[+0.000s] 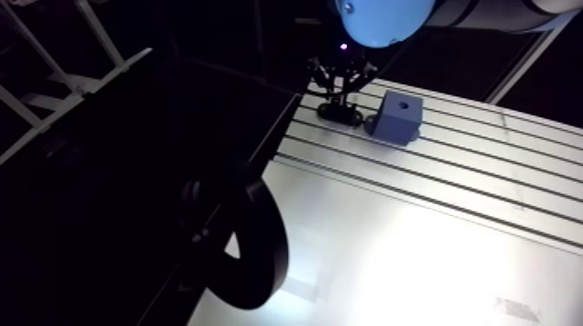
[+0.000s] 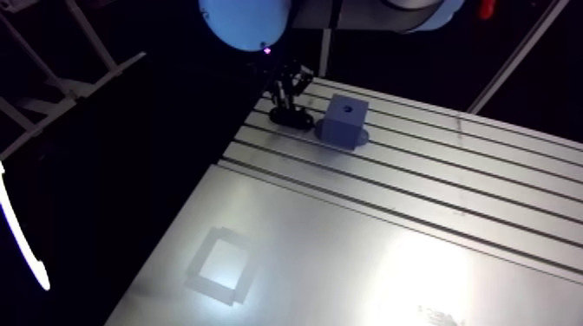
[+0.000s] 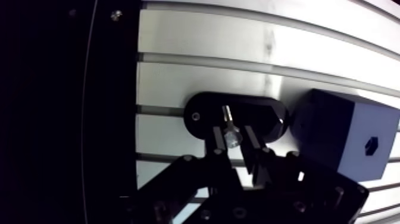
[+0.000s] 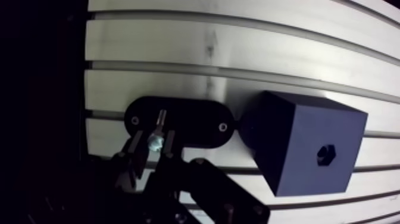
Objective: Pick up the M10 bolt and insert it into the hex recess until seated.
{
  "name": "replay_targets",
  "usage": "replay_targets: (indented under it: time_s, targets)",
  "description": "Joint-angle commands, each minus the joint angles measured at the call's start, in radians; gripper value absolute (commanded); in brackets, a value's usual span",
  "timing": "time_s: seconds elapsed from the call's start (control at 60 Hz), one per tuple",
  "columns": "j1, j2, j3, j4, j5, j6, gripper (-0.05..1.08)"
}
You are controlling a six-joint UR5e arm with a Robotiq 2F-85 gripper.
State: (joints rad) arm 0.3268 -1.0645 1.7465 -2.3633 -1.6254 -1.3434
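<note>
Bolt tight in gripper above black holder on slotted aluminium table

No text, label, number or sign is legible on the blue block, black holder or table.

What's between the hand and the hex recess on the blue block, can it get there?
Probably yes. The hex recess opens on the upper face of the blue block with nothing over it, and that block stands close beside the hand.
</note>
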Motion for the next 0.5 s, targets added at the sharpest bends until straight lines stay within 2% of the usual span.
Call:
replay_targets:
  time_s: [0.017,0.5]
  targets:
    - [0.000,-0.002,0.000,0.000,0.000,-0.001,0.75]
    - [-0.002,-0.028,-0.019,0.009,0.002,-0.003,0.77]
